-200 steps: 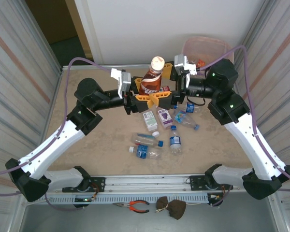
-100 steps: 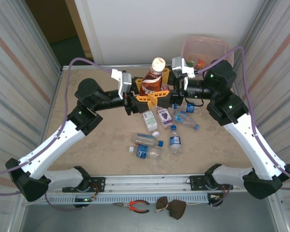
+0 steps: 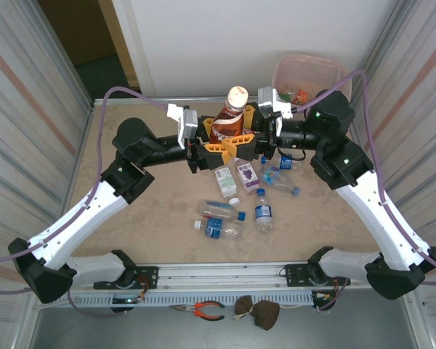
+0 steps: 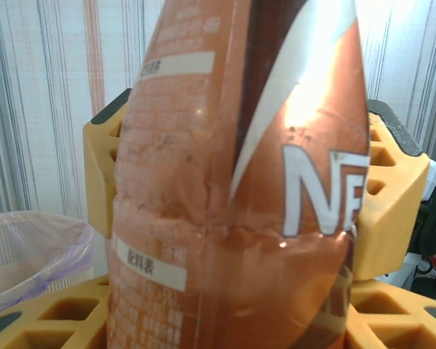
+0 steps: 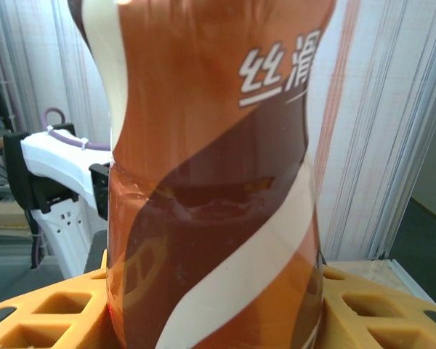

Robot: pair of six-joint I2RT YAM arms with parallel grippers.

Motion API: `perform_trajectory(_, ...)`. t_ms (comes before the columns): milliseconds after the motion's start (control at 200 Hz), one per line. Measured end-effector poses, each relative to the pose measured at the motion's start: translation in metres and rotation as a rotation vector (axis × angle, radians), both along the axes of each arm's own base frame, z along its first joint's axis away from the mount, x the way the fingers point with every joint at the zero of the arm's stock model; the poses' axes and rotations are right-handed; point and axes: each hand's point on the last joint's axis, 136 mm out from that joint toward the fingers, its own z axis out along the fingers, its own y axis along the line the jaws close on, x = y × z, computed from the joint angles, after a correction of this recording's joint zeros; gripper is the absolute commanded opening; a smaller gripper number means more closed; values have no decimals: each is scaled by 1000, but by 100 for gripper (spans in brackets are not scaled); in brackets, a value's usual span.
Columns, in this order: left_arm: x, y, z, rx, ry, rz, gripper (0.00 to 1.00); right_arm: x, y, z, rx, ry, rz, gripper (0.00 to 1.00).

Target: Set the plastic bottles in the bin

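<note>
Inspected at centre frame: surface [image 3: 131, 218]. Noted at upper right: bin [image 3: 285, 67], apart from the load. Held upright at upper centre: brown bottle [image 3: 229, 120], clamped by left gripper [image 3: 206, 139]. Closed in leftward within the last second, now apparently pinching the same bottle: right gripper [image 3: 256, 135]. Judged a handover toward the bin side. Left lying at centre: loose bottles [image 3: 264, 213].

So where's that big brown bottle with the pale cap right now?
From above, the brown bottle stands upright over the back middle of the table, gripped between the left gripper and the right gripper, just left of the pink bin.
</note>
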Motion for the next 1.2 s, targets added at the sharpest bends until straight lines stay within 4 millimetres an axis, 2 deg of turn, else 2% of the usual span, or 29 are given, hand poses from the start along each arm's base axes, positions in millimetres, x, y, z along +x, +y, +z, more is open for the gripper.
perform_trajectory(95, 1, 0, 0, 0, -6, 4, 70, 1, 0, 0, 0, 1, -5, 49)
perform_trajectory(170, 1, 0, 0, 0, -8, 9, 75, 5, -1, 0, 1, 2, -27, 49)
perform_trajectory(381, 6, 6, -4, 8, 2, 73, 78, 18, -4, -5, -18, 16, -109, 50)
perform_trajectory(521, 12, 15, -11, 23, 13, 149, 79, 35, -20, -6, -43, 52, -202, 48)
perform_trajectory(571, 11, 18, -13, 30, 15, 156, 79, 49, -31, -3, -46, 56, -275, 48)
perform_trajectory(721, 1, 26, -12, 33, 1, 164, 79, 108, -76, -2, -61, 93, -550, 45)
perform_trajectory(967, -1, 29, -14, 41, -2, 170, 79, 192, -150, -34, -133, 270, -884, 45)
perform_trajectory(1197, 3, 28, -22, 60, 19, 184, 79, 252, -211, -58, -176, 453, -1111, 43)
